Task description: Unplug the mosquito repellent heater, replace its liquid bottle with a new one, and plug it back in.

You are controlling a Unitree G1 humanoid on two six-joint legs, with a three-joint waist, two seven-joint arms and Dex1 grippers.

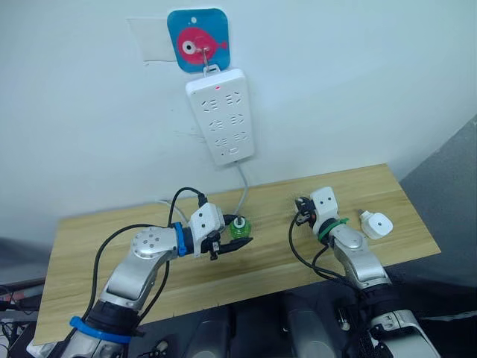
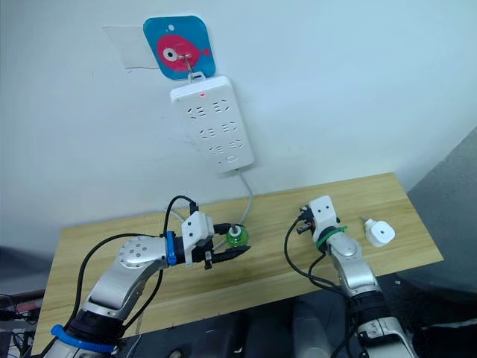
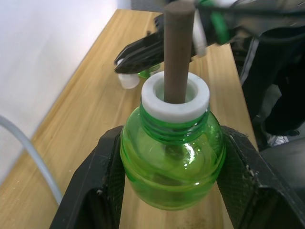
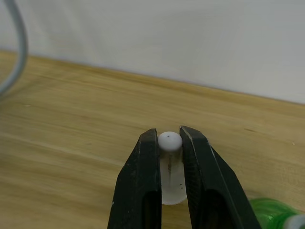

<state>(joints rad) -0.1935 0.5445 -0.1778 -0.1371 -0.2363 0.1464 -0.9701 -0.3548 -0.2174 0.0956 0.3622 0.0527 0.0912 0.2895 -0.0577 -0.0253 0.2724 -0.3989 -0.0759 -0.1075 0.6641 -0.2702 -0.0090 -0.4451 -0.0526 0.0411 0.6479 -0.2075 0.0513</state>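
Wooden table (image 1: 112,224): left gripper (image 3: 167,191) clamps the green liquid bottle (image 3: 172,157) upright; right gripper (image 4: 167,143) pinches its white cap (image 4: 170,141), already removed; heater (image 1: 378,224) waits nearby.

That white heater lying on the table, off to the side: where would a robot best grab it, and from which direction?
Probably from above, across the narrow sides of the mosquito repellent heater. It lies flat on the table, its round hole facing up, so only the side walls offer opposing faces. The right end effector, shut on a small white cap, is nearest.
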